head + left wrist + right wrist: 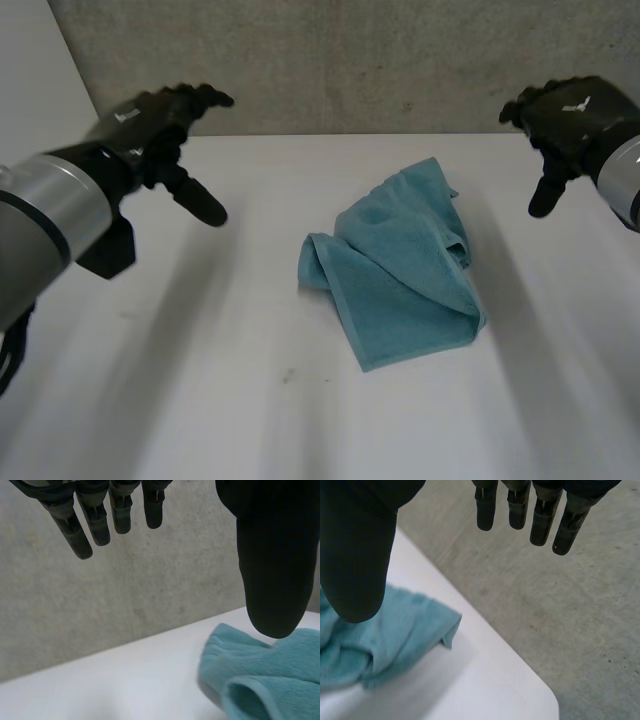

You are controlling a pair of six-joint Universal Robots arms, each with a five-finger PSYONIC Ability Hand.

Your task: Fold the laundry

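Left hand (160, 125) and right hand (565, 115), straight-fingered and empty, over white table (200, 350) with crumpled teal towel (405, 270), concrete wall (350, 60) behind.

The left hand (165, 125) is matte black, with a small white mark (125, 115) at its 9 o'clock edge. The left arm (50, 215) is a brushed silver-grey cylinder. The right hand (565, 115) is black too, with a white mark at 1 o'clock and a silver-grey right arm (625, 180). The fingers (97, 522) are slim, segmented black rods with rounded tips, and the thumb (272, 570) is a broad, smooth black stub.
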